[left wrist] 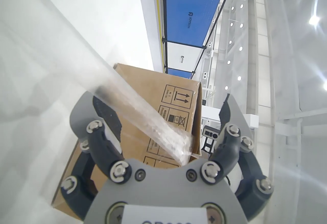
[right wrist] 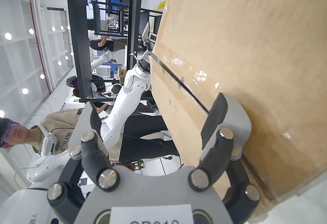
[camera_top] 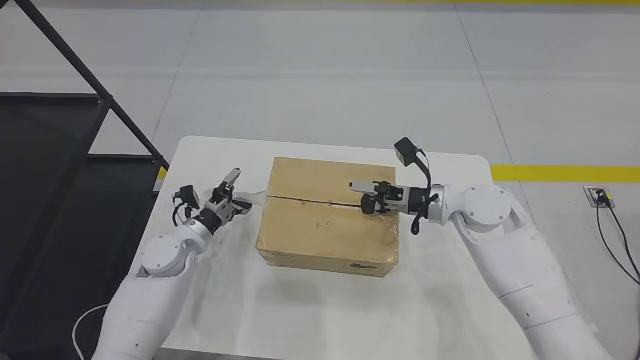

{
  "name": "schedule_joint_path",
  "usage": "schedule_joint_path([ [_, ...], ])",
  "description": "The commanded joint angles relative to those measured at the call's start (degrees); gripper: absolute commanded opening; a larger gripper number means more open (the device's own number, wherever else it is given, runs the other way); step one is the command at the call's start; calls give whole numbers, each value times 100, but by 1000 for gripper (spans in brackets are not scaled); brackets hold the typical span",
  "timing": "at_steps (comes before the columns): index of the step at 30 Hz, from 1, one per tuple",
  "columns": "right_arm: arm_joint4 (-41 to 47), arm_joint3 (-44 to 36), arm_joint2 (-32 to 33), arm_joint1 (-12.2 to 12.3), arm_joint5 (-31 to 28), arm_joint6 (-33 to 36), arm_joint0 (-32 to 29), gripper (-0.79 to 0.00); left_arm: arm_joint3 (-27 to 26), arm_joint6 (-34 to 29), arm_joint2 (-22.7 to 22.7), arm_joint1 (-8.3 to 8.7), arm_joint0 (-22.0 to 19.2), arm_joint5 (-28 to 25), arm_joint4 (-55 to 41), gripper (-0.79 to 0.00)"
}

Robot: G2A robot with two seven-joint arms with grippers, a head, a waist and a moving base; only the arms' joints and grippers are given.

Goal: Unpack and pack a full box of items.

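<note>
Honestly, you'd barely started: the box (camera_top: 328,228) sat shut mid-bench (camera_top: 420,295), nothing unpacked yet. A tape strip (left wrist: 158,125) was lifted off the box's end by your left tool (left wrist: 163,102). That tool was wide open, the strip draped over one finger, not pinched. Your right tool (right wrist: 154,105) hung open and empty just over the top seam (right wrist: 184,89).

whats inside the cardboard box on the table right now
Nothing inside shows. The box is shut, its top flaps meeting at a seam under clear tape, with the right claw open above it. The flaps cover whatever it holds.
</note>
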Motion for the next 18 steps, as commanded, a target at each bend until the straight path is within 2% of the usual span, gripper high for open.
schedule_joint_path([
  [1, -10, -38, -2, 4, 46, -11, -1, 0, 202, -21, 18, -42, -132, -105, -128, 0],
  [9, -172, -370, -44, 21, 343, -101, -21, 0, 728, -358, 55, -156, -414, -845, -380, 0],
  [18, -250, -601, -9, 57, 510, -161, -118, 0, 617, -435, -115, -157, -393, -1608, -390, 0],
])
